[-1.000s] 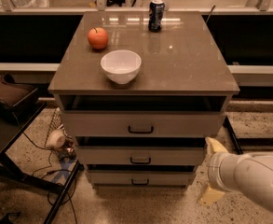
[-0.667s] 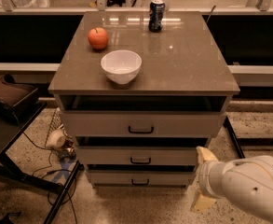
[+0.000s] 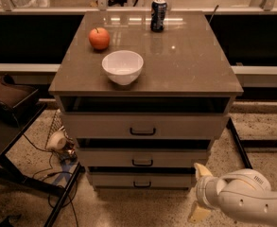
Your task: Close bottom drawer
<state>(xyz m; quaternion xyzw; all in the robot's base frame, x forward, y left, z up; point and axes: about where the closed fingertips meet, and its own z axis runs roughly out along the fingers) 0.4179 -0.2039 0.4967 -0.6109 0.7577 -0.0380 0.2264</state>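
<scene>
Gripper (image 3: 198,192) is at the lower right of the view, low over the floor (image 3: 258,126), on the end of a white arm (image 3: 251,203). Its two yellowish fingers (image 3: 202,170) stand wide apart and hold nothing. The upper finger is just beside the right end of the bottom drawer (image 3: 119,179); contact cannot be confirmed. The bottom drawer is the lowest front of the cabinet, pale, with a small black handle (image 3: 142,184) at centre and a dark gap above it. How far it stands out cannot be judged. Above it is the middle drawer (image 3: 176,158) with a like handle, then the taller top drawer (image 3: 185,126), with an open dark slot under the cabinet top (image 3: 190,65). On that top, a white bowl (image 3: 123,66) sits near the front, left of centre. An apple (image 3: 99,38) lies behind it to the left. A can (image 3: 158,15) stands upright at the rear edge. Cables (image 3: 48,174) lie on the floor left of the cabinet.
</scene>
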